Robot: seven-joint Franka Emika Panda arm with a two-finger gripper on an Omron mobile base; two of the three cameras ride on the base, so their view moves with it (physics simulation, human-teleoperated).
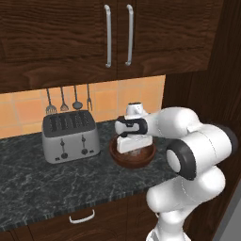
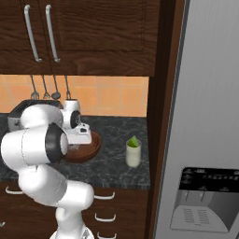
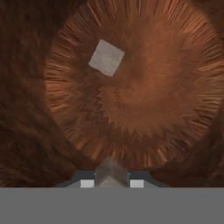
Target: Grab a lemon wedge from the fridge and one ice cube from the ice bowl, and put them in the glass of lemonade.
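Countertop holds the ice bowl; hand view shows jaws clamped on one ice cube, another loose.

Grainy reddish wooden ice bowl, matt whitish ice cube, brushed-metal toaster, glossy dark marble counter

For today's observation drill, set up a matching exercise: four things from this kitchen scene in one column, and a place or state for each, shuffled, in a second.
1. toaster
2. glass of lemonade
3. ice bowl
4. loose ice cube

A. directly under the gripper
B. lying on the bowl's floor
C. lemon wedge at its top
D. below the hanging utensils

Pairs: 1-D, 2-C, 3-A, 4-B
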